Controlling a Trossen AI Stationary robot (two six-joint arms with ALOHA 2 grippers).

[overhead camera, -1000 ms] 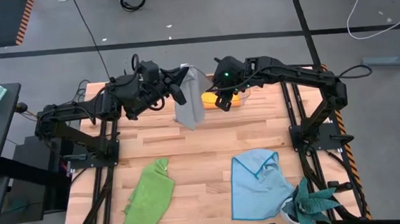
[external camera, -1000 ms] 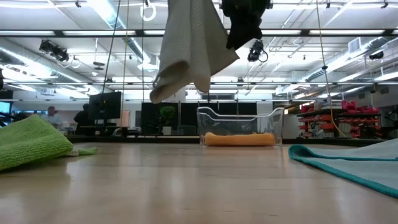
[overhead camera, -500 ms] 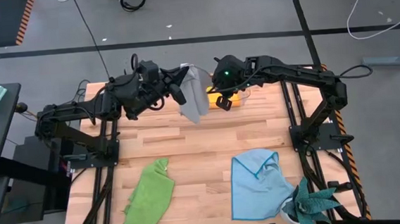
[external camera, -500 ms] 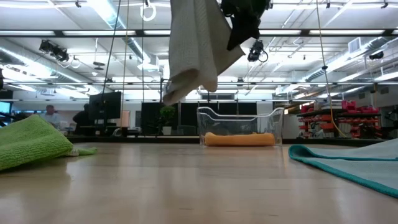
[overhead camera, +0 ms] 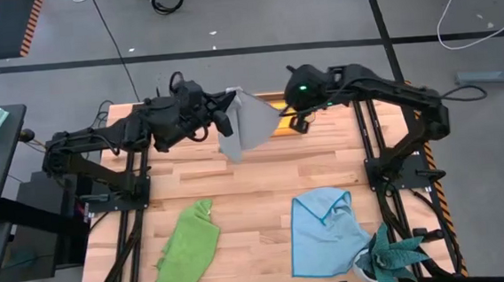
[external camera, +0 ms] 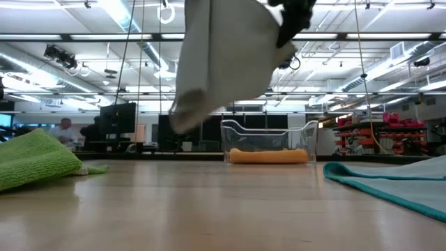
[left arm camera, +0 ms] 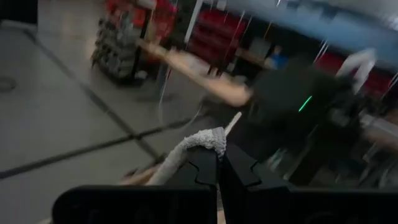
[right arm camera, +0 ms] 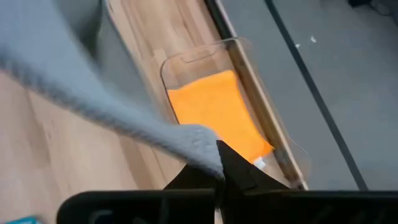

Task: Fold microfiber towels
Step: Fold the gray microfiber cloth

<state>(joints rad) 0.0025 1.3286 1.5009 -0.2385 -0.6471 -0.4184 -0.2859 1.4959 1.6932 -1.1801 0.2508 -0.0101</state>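
The grey towel (overhead camera: 249,128) is held up over the far end of the table (overhead camera: 238,195), stretched between the left gripper (overhead camera: 230,108) and right gripper (overhead camera: 297,120), both clamped on its corners (thin and floppy, so corners are probably best pinched). The orange-yellow towel (right arm camera: 217,115) is seen folded in the clear box (external camera: 268,136).

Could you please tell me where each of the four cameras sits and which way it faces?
High: overhead, straight down; both arms, grey towel stretched between left gripper and right gripper.
Low: table height, level; grey towel overhead, clear box.
Left wrist: past its shut jaws, pinching towel.
Right wrist: past its shut jaws; orange-yellow towel boxed.
Low and right wrist share the box.
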